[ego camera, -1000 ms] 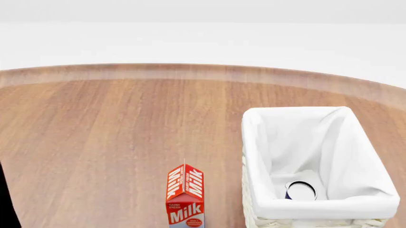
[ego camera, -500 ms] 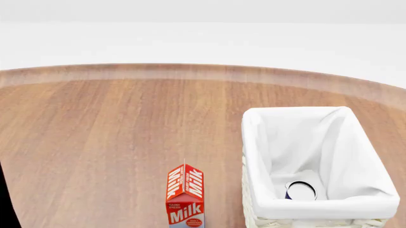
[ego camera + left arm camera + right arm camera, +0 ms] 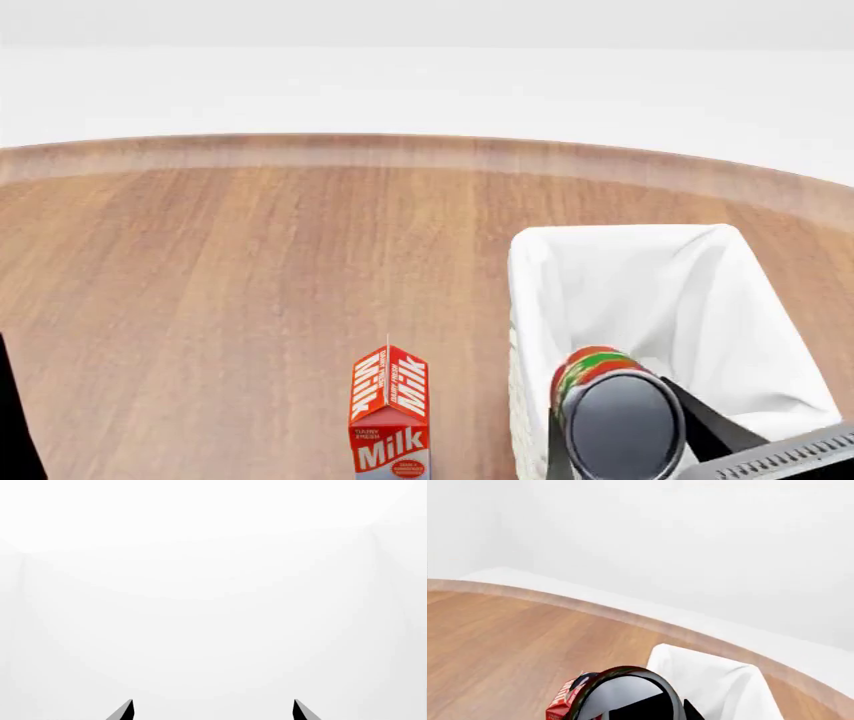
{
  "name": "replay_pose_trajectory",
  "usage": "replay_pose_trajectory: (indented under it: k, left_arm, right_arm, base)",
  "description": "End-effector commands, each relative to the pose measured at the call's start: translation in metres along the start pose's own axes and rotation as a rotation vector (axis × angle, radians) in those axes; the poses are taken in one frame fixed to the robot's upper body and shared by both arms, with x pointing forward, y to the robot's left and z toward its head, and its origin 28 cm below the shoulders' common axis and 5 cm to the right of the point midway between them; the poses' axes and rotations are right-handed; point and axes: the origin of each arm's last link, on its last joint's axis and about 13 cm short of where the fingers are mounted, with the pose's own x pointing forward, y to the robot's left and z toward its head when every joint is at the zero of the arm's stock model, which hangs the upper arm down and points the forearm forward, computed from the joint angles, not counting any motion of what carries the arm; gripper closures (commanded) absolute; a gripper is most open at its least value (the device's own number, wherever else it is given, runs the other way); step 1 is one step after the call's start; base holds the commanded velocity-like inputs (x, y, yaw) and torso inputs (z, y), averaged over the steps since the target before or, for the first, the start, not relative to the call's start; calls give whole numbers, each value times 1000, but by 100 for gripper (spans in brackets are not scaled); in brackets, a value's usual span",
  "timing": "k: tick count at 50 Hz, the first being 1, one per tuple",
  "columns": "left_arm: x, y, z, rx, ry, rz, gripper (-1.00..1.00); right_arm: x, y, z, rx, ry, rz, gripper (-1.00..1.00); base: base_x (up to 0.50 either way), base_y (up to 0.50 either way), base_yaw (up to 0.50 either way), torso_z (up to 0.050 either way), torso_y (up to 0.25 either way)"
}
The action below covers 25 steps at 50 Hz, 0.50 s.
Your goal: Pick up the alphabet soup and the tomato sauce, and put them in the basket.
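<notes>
Tomato sauce [image 3: 617, 415] clamped in right claw [image 3: 627, 440], in front of basket [image 3: 747, 270]; left claw [image 3: 213, 711] wide.

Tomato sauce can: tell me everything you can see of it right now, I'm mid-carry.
The tomato sauce is a small cylinder with a red label, a green band and a grey metal end facing the head camera. It is held up off the table, tilted, in front of the basket, between the dark jaws of the right gripper. In the right wrist view its shiny end fills the lower frame. It touches nothing else that I can see.
</notes>
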Motion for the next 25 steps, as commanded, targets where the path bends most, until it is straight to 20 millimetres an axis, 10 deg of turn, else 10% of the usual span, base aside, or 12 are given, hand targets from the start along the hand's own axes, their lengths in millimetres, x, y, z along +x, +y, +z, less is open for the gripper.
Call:
replay_pose_trajectory:
  k: [1, 25]
  left_arm:
    - [1, 0, 0, 0, 0, -2, -100]
    - [1, -1, 0, -1, 0, -4, -100]
  right_arm:
    - [18, -10, 26, -17, -135, -35, 100]
    - [92, -42, 35, 110, -143, -171, 100]
  base:
    - [0, 0, 0, 0, 0]
    - [0, 0, 0, 0, 0]
